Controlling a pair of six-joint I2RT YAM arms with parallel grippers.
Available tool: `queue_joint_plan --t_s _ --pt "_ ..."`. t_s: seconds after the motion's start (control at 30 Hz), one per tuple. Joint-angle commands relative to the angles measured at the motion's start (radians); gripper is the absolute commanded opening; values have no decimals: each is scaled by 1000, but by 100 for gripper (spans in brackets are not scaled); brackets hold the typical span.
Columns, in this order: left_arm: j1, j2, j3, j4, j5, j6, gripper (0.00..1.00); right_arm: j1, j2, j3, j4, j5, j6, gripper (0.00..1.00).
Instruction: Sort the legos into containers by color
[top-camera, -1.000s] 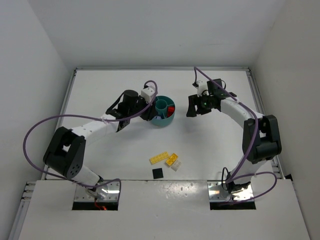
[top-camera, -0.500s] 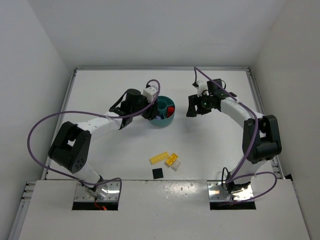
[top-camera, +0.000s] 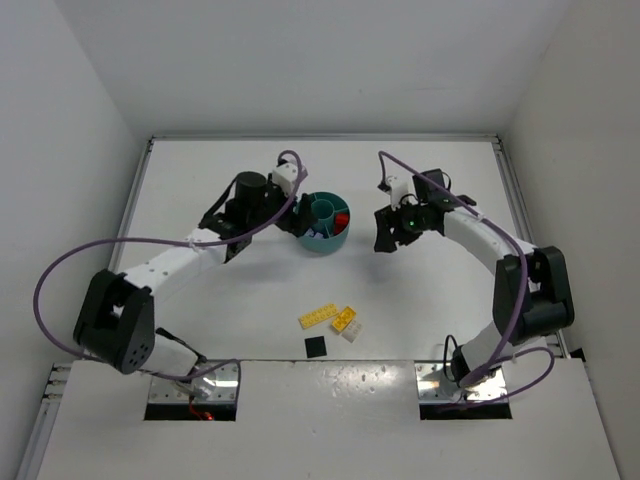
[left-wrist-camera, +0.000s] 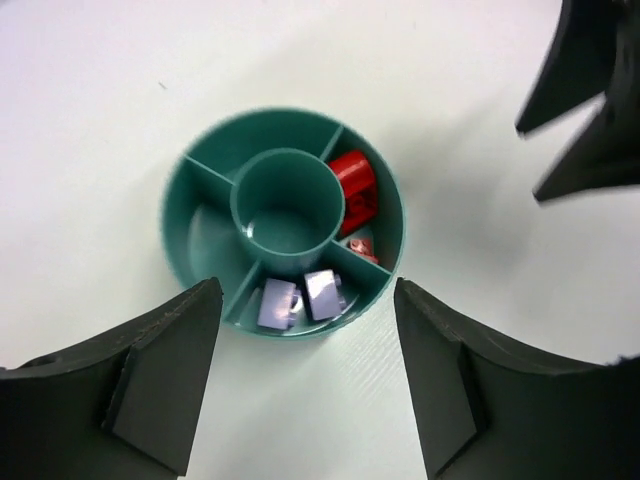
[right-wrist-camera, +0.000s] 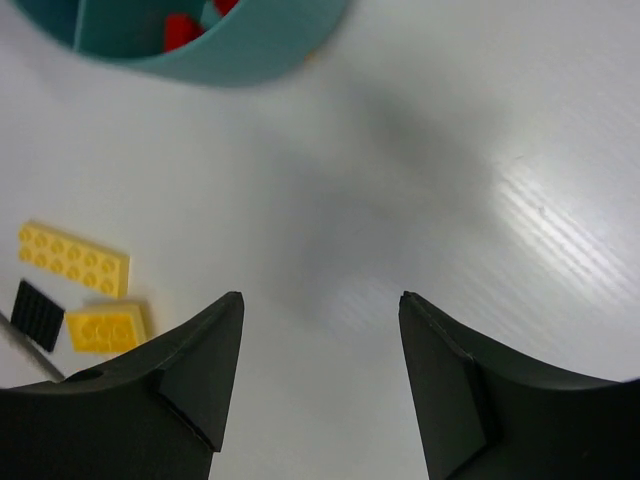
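The teal dish (top-camera: 327, 224) sits mid-table. In the left wrist view its near compartment (left-wrist-camera: 205, 235) holds two purple legos (left-wrist-camera: 279, 303) (left-wrist-camera: 323, 294), and a right-hand section holds red legos (left-wrist-camera: 355, 185). My left gripper (left-wrist-camera: 303, 298) hovers over the dish's near edge, open and empty; in the top view it (top-camera: 293, 218) is at the dish's left side. My right gripper (top-camera: 385, 232) hangs open and empty just right of the dish, over bare table (right-wrist-camera: 320, 298). A yellow plate (top-camera: 318, 316), a yellow brick (top-camera: 345, 320) and an off-white brick (top-camera: 353, 332) lie near the front.
A small black square piece (top-camera: 316, 347) lies in front of the yellow legos; it also shows in the right wrist view (right-wrist-camera: 37, 313) beside the yellow brick (right-wrist-camera: 103, 328) and the yellow plate (right-wrist-camera: 73, 258). White walls close in the table on three sides.
My left gripper has gone from shut to open above the dish, and that arm has swung a little back and left. The right gripper has shifted slightly toward the front.
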Motion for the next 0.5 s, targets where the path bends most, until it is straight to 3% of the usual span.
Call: queue_joint_plan --t_s 0.0,0.1,0.23,0.47 --pt "60 -122 -9 -24 -6 -2 75 73 -92 -34 -93 -43 -162 64" --pt "157 -148 3 -117 4 -14 76 184 -153 -102 -172 2 -316 64" --pt "270 -148 46 -288 101 15 76 305 -162 -122 -244 11 -391 64" --pt "314 -286 -34 -260 63 24 76 532 -153 -143 -264 117 -373 64"
